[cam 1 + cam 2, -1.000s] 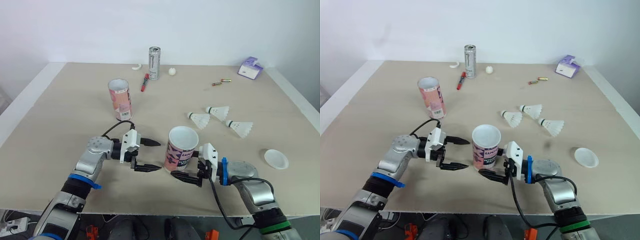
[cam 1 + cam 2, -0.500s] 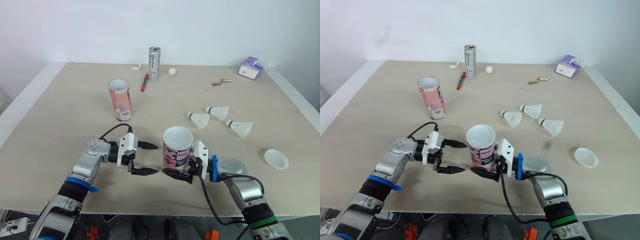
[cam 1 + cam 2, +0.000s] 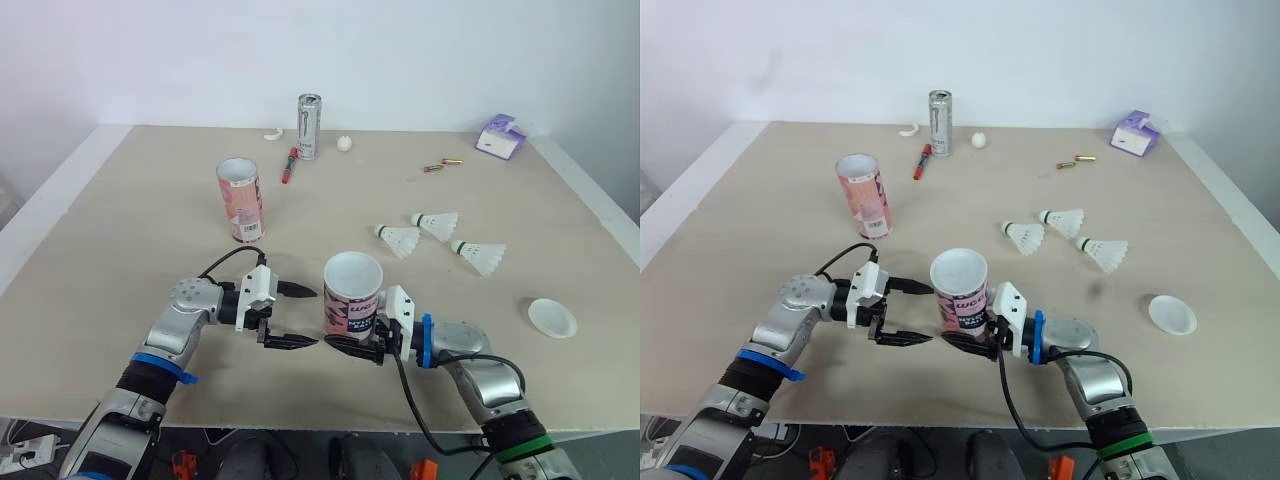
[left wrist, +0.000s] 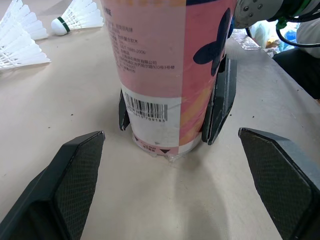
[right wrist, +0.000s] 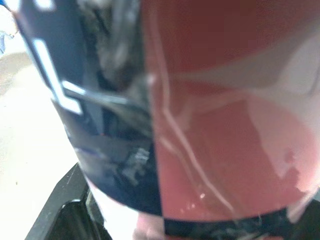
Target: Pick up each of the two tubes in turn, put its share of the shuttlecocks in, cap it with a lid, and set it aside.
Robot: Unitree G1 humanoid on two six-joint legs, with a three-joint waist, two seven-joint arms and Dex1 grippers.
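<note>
One tube (image 3: pixel 352 295) stood upright and capped near the bench's (image 3: pixel 130 230) front edge, its base clamped by the right hand (image 3: pixel 355 335), the left hand (image 3: pixel 308 317) just beside it, fingers apart, with the second tube (image 3: pixel 240 200) and three shuttlecocks (image 3: pixel 437 224) farther back.

I see the near tube (image 3: pixel 352 295) upright at the front middle of the table (image 3: pixel 140 220), with the right gripper (image 3: pixel 345 332) pressing a finger to either side of its base. The left gripper (image 3: pixel 312 317) sits just left of it, fingers spread and not touching it. The far tube (image 3: pixel 240 200) stands behind and to the left. Three shuttlecocks (image 3: pixel 400 239) lie together behind and to the right of the near tube. A lid (image 3: pixel 552 318) lies further right, near the edge. Along the back stand a can (image 3: pixel 308 127), a marker (image 3: pixel 289 165) just left of it, and batteries (image 3: pixel 443 164) and a box (image 3: pixel 500 136) to the right.
</note>
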